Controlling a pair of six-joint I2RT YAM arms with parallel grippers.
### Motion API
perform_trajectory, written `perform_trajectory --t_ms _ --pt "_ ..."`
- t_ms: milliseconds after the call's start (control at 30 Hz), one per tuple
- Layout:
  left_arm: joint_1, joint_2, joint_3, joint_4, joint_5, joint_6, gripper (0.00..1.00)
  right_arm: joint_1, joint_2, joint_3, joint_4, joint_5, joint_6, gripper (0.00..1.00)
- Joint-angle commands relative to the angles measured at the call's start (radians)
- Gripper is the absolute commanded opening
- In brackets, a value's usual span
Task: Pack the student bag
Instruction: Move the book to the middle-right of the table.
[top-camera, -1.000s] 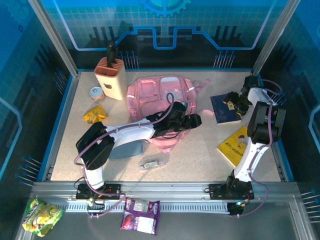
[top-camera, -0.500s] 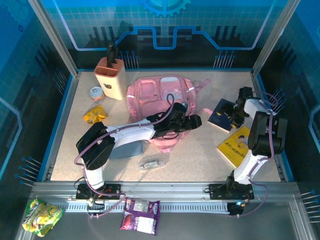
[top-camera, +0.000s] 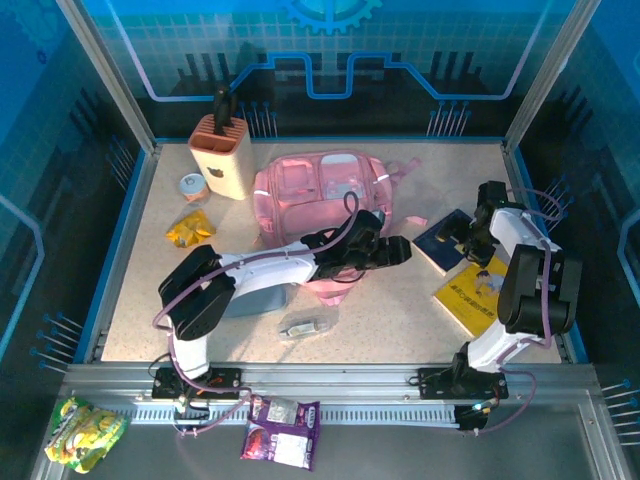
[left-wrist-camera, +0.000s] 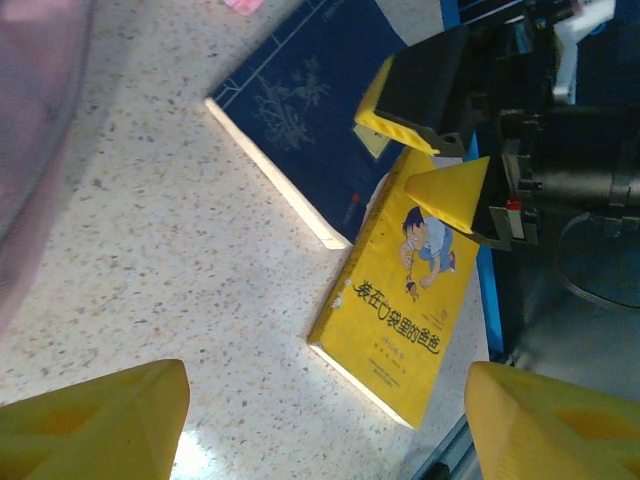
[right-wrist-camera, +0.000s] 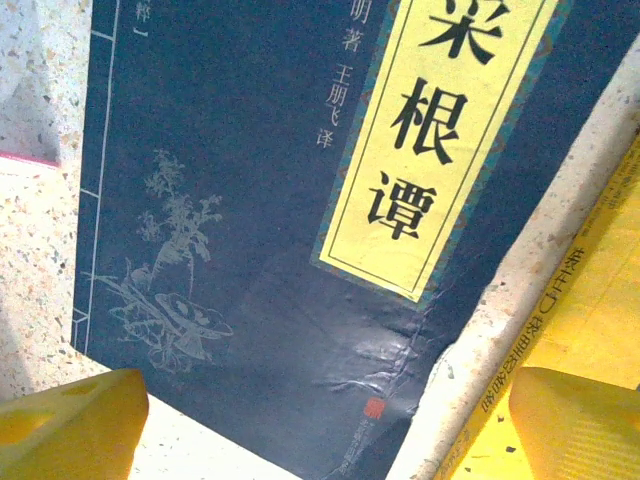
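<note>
Top external shows a beige knife block (top-camera: 220, 155) holding a black handle (top-camera: 221, 100) back left, the large pink fabric student bag (top-camera: 310, 190) mid-worktop (top-camera: 400, 310) and the left tool (top-camera: 403, 250) spread empty just right of it, while right wrist reads "菜根谭" on a dark blue book (right-wrist-camera: 230, 200) beneath the spread right tool (right-wrist-camera: 330, 420).

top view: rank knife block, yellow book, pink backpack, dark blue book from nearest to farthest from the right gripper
1. dark blue book, under the right gripper
2. yellow book, right edge
3. pink backpack, centre
4. knife block, far left
</note>
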Motion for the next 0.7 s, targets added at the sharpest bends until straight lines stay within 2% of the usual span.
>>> perform_trajectory --t_ms 0,267,433,667 --pt "-0.007 0.032 0.055 -0.031 -0.002 0.034 0.74 -0.018 0.033 0.038 -0.027 0.012 -0.017 0.93" --pt "-0.011 0.035 0.055 -0.054 -0.014 0.049 0.74 -0.007 0.118 0.082 -0.020 0.055 -0.025 0.89" --pt "-0.010 0.030 0.040 -0.053 -0.019 0.048 0.74 0.036 0.141 0.091 -0.041 0.106 -0.047 0.91" --pt "-0.010 0.016 0.013 -0.050 -0.026 0.045 0.75 0.080 0.143 0.066 -0.083 0.105 -0.075 0.84"
